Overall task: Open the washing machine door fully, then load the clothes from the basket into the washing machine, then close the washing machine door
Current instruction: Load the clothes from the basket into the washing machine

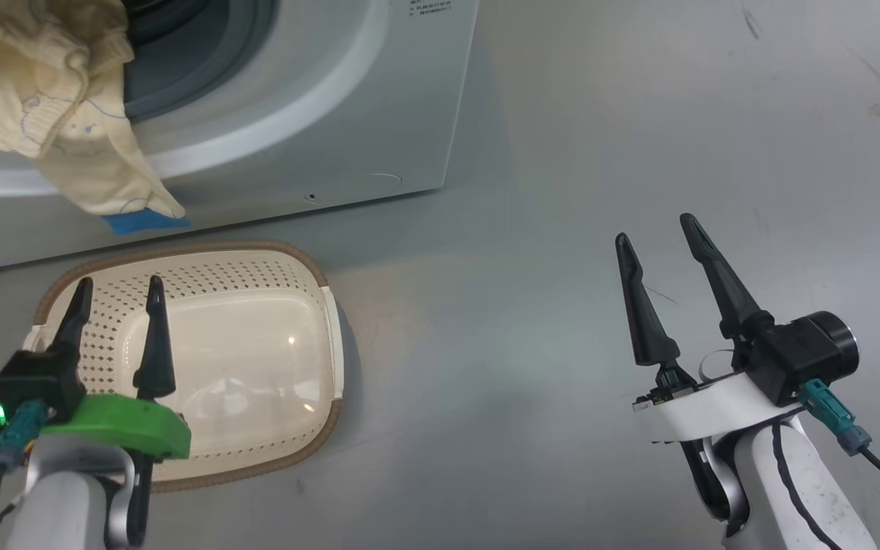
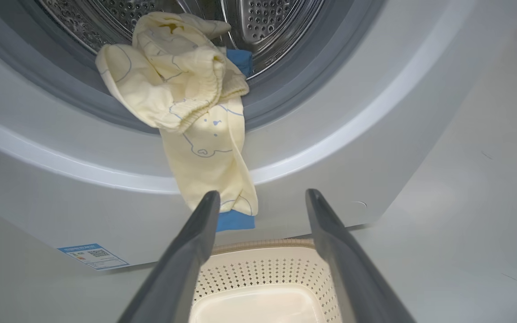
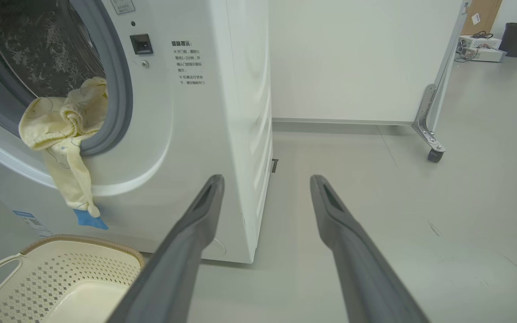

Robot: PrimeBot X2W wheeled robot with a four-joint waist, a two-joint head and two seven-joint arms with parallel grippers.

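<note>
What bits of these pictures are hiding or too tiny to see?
- Head view: the upper part of the washing machine is cut off by the top edge.
- Head view: the near left corner of the basket is hidden behind the left tool and its arm.
- Left wrist view: part of the drum lies behind the clothes.
- Left wrist view: the print on the blue label is too small to read.

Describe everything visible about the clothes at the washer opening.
The clothes are soft, pale yellow knit with faint blue printed figures and blue cuffs. They lie bunched on the grey gasket, partly inside the drum, one end hanging down the white washer, its cuff clear of the basket below.
</note>
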